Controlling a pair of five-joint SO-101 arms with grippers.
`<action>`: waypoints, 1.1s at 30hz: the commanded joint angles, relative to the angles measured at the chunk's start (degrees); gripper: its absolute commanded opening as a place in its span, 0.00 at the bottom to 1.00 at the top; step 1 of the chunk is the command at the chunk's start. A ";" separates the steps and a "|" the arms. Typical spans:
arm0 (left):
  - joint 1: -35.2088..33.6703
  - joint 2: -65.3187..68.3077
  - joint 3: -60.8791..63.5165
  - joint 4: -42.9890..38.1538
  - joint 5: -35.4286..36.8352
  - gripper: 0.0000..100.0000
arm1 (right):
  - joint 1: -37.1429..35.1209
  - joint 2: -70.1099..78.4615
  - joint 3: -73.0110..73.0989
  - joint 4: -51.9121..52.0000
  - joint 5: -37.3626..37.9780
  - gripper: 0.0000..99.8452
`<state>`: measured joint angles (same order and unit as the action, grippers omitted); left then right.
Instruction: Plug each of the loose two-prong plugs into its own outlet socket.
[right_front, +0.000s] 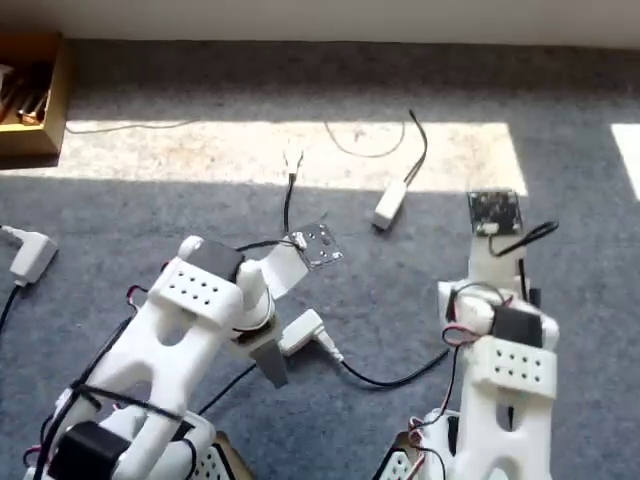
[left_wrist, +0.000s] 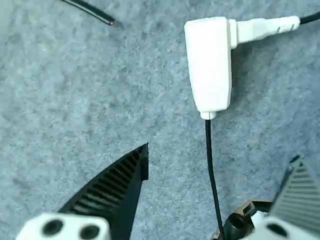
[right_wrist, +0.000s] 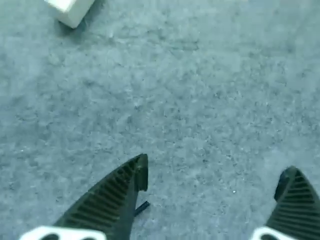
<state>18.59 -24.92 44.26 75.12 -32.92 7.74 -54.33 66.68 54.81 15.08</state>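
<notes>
White adapter block (left_wrist: 210, 65) just ahead of left gripper (left_wrist: 220, 155): plug or socket, can't tell. Its white side lead (left_wrist: 265, 27) runs off the frame edge. Thin black cord (left_wrist: 212, 175) from its near end passes btwn the jaws, end hidden behind gripper base. 2nd black cable (left_wrist: 90, 11) farther out, cut by edge. Well ahead of right gripper (right_wrist: 216, 164), off to one side: white corner piece (right_wrist: 67, 7), mostly out of frame, type unclear. High view: left arm (right_front: 190, 300) covers part of the adapter block.

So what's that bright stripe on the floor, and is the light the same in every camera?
High view: a sunlit band washes out the far carpet; a black cable crosses it, and the white adapter lies at its shaded edge. Left wrist view: soft even light on the white plug, hardly any shadow. Right wrist view: a white block casts a small shadow.
</notes>
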 joint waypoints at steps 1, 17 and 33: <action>4.44 4.00 -2.15 -4.66 0.88 0.40 | -0.31 -5.67 11.56 -6.37 0.70 0.38; 6.90 20.97 -3.82 -16.70 1.32 0.04 | 0.22 -6.46 17.10 -13.49 1.05 0.38; -38.55 22.11 -39.34 3.69 -12.31 0.00 | 0.04 -6.11 17.45 -13.58 1.05 0.38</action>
<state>-7.43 -2.68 15.25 75.91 -41.19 7.56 -59.96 84.35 42.15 15.25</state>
